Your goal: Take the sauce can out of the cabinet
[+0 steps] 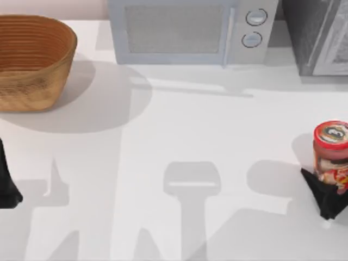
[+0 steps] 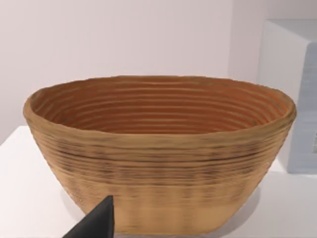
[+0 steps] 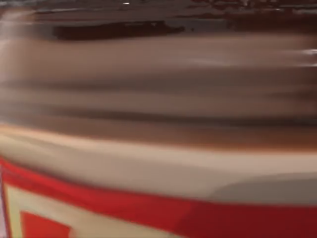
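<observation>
While the sauce can [image 1: 331, 156] is upright at the desk's right side, well clear of the cabinet [image 1: 318, 33] at the far right corner, note that the right gripper [image 1: 328, 197] reaches it at its base; you cannot tell whether the jaws clamp it. Nothing blocks the open desk [image 1: 179, 125]. The microwave [image 1: 190, 30] and wicker basket [image 1: 32, 60] stand clear. The left gripper [image 1: 6, 179] idles at the left edge.

Woven wicker basket [image 1: 32, 60], ribbed
</observation>
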